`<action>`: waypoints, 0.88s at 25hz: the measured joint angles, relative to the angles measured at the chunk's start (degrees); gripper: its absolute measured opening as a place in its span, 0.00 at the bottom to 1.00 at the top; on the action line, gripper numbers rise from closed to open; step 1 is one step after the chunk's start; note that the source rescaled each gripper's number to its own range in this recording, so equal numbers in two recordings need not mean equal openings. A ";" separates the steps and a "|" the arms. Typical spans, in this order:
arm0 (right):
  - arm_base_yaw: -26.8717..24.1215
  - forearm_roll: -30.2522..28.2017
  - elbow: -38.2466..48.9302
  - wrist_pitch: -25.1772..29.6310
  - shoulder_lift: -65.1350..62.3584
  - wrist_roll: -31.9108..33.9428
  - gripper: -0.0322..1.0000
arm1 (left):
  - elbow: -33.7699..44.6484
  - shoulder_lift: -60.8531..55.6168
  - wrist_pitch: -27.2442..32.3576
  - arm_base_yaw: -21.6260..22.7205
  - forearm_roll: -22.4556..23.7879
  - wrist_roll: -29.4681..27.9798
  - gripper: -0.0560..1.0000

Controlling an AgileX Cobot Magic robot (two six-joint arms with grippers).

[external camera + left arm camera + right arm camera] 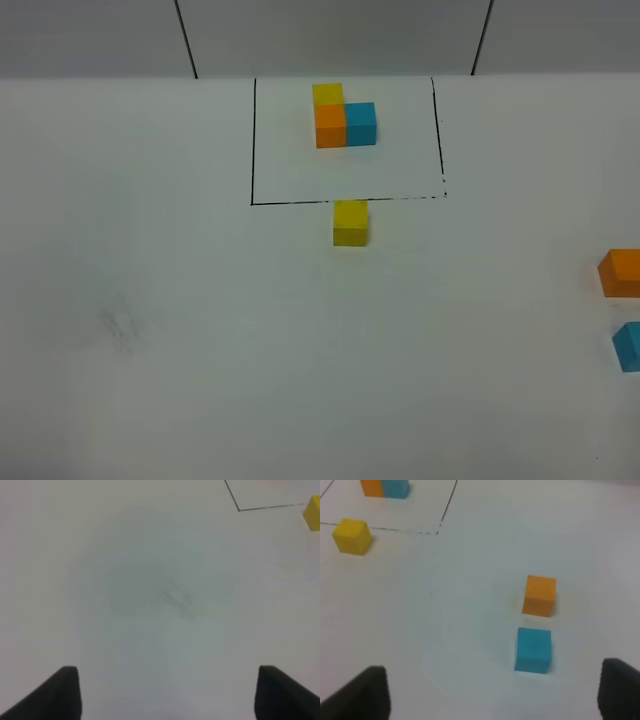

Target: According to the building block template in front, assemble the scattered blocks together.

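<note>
The template (343, 118) is a yellow, orange and blue cube cluster inside a black-line rectangle at the back of the table; part of it shows in the right wrist view (385, 487). A loose yellow cube (350, 222) (312, 512) (352, 536) sits just in front of the rectangle's front line. A loose orange cube (622, 272) (539, 595) and a loose blue cube (630, 347) (533, 649) lie at the right edge, close together but apart. My left gripper (167, 680) is open over bare table. My right gripper (492, 680) is open, well above the table.
The white table (200, 330) runs back to a grey wall (330, 35) behind the rectangle. A faint smudge (122, 328) marks the table at the left. Neither arm shows in the exterior view.
</note>
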 joint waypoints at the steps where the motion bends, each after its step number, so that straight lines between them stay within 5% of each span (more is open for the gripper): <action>1: 0.00 0.00 0.00 0.00 0.00 0.00 0.74 | 0.00 0.00 0.00 0.00 0.00 -0.17 0.62; 12: 0.00 0.00 0.00 0.00 0.00 0.00 0.74 | 0.00 0.00 -0.18 0.00 0.00 -0.61 0.49; 22: 0.00 -0.12 0.00 0.00 0.00 0.00 0.74 | 0.00 0.00 -0.18 0.00 0.00 -0.63 0.47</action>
